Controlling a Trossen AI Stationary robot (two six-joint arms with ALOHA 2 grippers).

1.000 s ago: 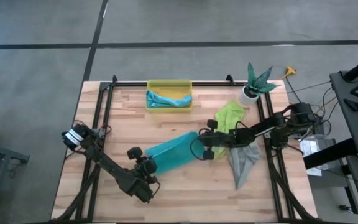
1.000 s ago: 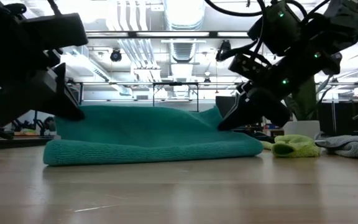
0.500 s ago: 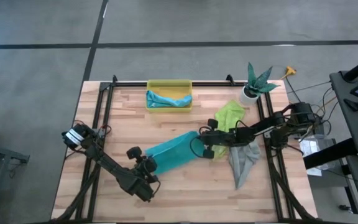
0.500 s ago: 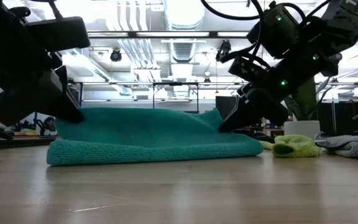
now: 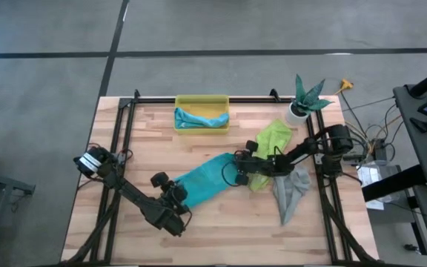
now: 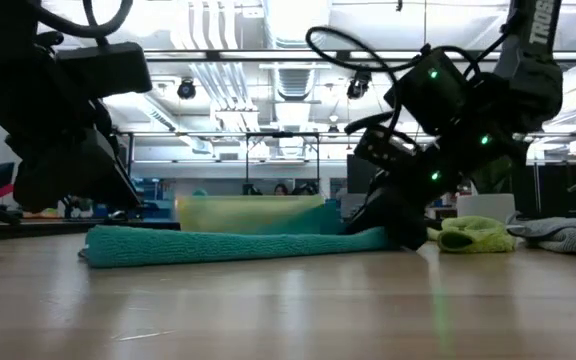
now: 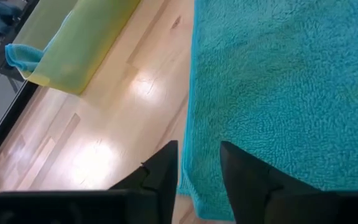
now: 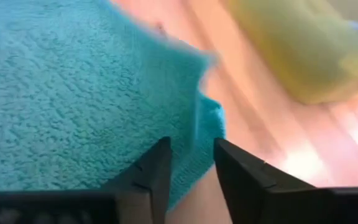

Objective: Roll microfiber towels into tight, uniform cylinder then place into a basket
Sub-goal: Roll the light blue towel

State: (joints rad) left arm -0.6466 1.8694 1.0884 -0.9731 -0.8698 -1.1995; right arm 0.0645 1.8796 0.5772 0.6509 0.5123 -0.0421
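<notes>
Lying flat, teal towel [image 5: 206,180] edges meet both parted pincers.

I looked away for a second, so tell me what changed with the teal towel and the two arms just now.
The teal towel, earlier lifted into a hump between the grippers, now lies flat on the table. The left gripper and right gripper have opened and let go of its ends; the right one shifted slightly toward the left arm. The basket with its light blue towel, the lime green towel and the grey towel stayed put.
</notes>
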